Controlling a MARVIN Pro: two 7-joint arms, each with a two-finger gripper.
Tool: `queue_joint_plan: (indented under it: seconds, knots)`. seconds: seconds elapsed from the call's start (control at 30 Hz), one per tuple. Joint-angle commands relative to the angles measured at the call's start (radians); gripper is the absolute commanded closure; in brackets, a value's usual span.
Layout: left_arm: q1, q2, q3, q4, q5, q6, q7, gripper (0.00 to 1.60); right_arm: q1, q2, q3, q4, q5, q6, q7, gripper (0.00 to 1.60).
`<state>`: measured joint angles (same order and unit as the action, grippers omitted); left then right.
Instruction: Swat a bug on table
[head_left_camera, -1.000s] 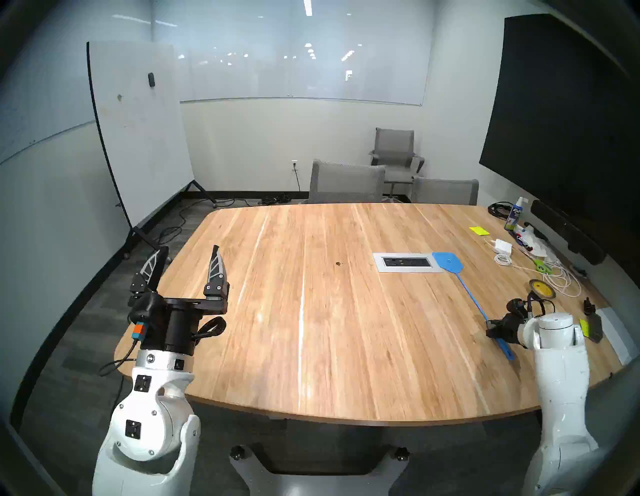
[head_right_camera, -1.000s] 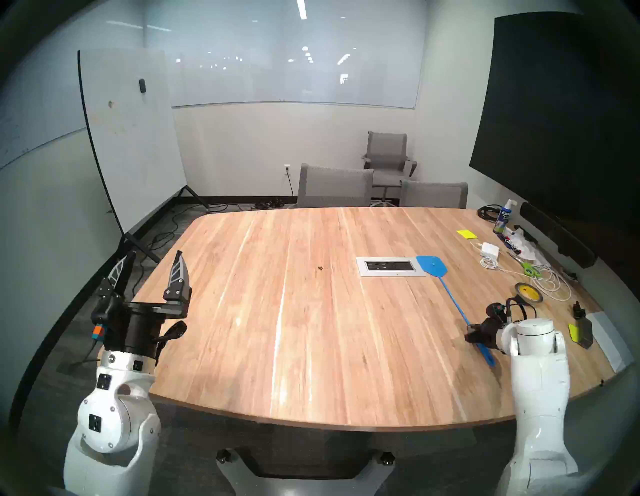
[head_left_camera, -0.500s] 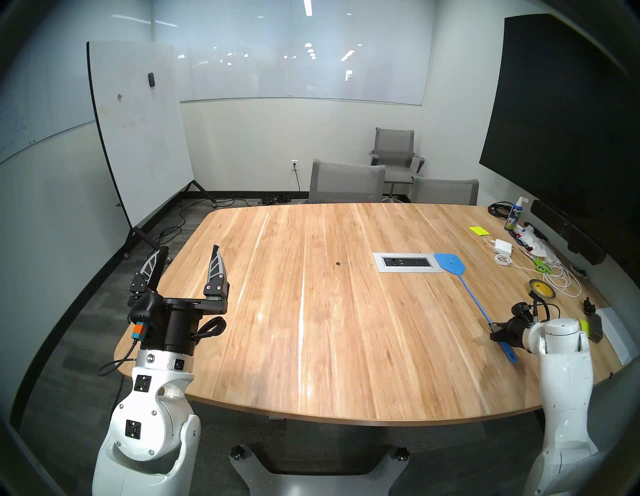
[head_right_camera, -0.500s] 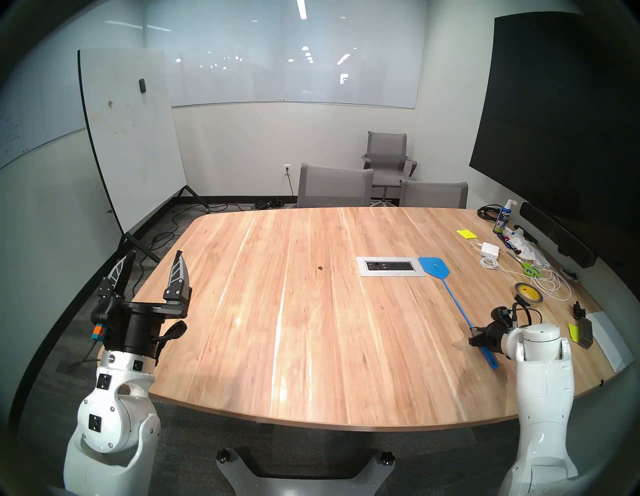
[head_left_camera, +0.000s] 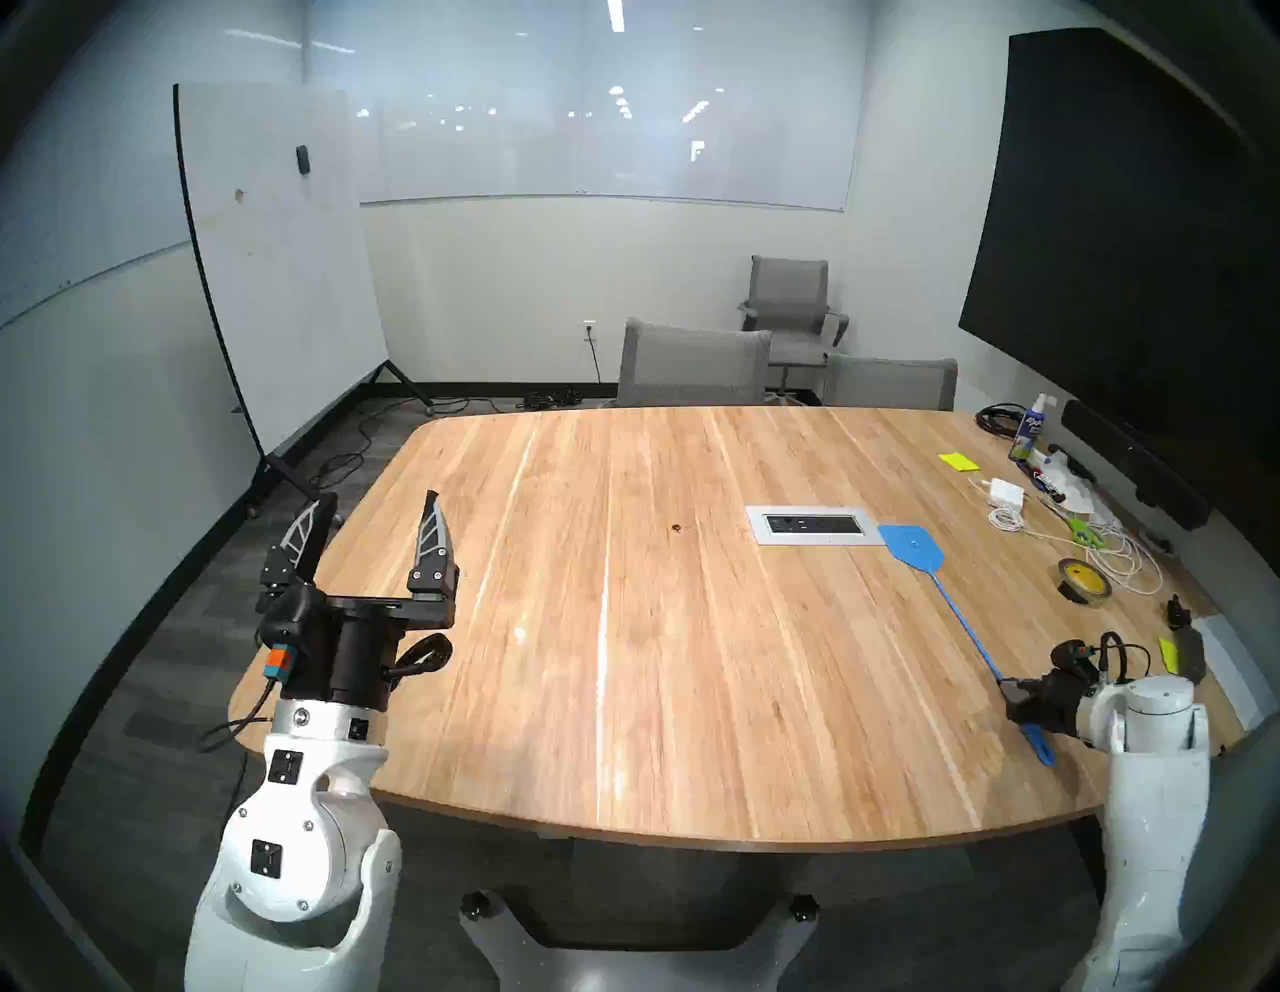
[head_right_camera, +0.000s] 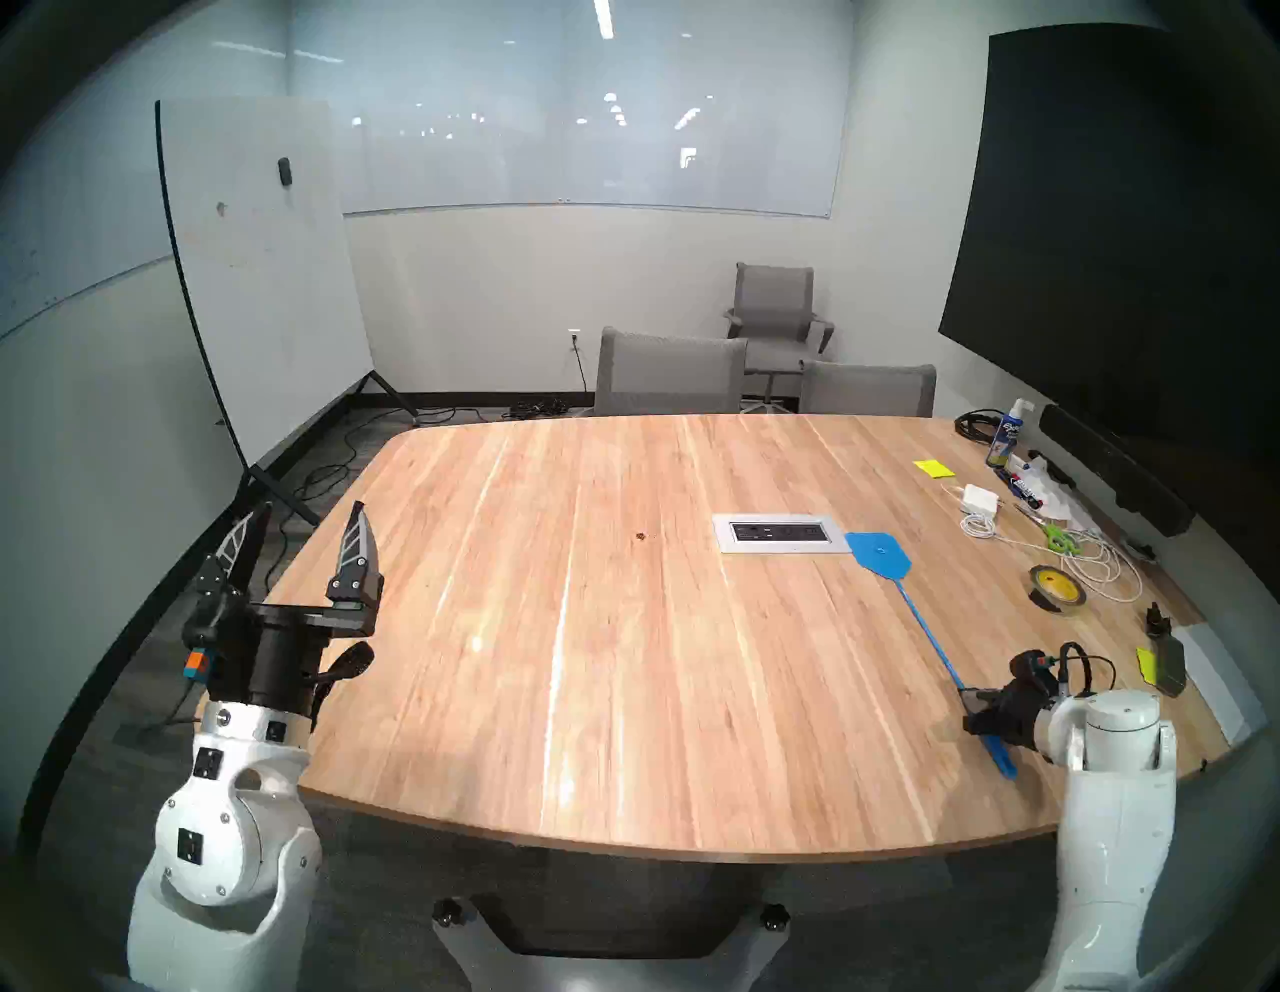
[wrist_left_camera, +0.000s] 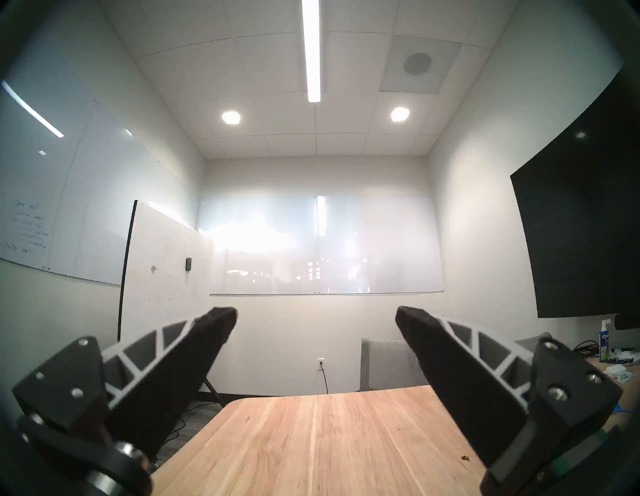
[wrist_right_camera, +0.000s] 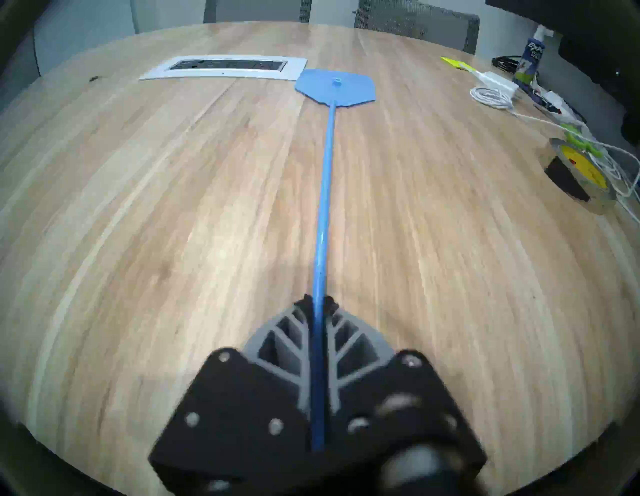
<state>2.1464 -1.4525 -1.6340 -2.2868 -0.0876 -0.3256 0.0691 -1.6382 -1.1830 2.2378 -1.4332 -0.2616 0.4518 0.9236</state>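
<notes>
The right gripper (wrist_right_camera: 318, 301) is closed on the handle of the blue fly swatter (wrist_right_camera: 327, 173), near its end, probably for long reach. The swatter head lies beside the outlet panel (head_left_camera: 816, 524). The bug (head_left_camera: 676, 528) sits on the table (head_left_camera: 623, 693) to the left of the panel. The left gripper (head_left_camera: 377, 516) is wide open, empty.

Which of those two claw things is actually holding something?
The right tool, shut on the blue fly swatter's handle. The left tool holds nothing, its fingers spread wide apart above the table edge.
</notes>
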Motion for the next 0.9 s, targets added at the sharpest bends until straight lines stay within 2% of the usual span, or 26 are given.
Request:
queue_joint_plan:
  seconds: [0.0, 0.07, 0.23, 0.5, 0.87]
  knots:
    - [0.000, 0.000, 0.001, -0.019, 0.000, -0.003, -0.001, 0.00, -0.122, -0.016, 0.067, -0.123, 0.002, -0.030, 0.094, 1.46]
    - [0.000, 0.000, 0.001, -0.019, 0.000, -0.003, -0.001, 0.00, -0.124, -0.015, 0.073, -0.124, 0.000, -0.039, 0.108, 1.44]
    - [0.001, 0.000, 0.001, -0.019, 0.000, -0.003, -0.001, 0.00, -0.186, -0.020, 0.100, -0.190, 0.007, -0.058, 0.151, 1.44]
    - [0.002, 0.000, 0.001, -0.020, 0.000, -0.002, -0.001, 0.00, -0.273, -0.065, 0.157, -0.308, 0.000, -0.059, 0.187, 1.41]
    - [0.002, 0.000, 0.001, -0.021, 0.000, -0.001, -0.001, 0.00, -0.294, -0.098, 0.163, -0.350, 0.001, -0.069, 0.213, 1.42]
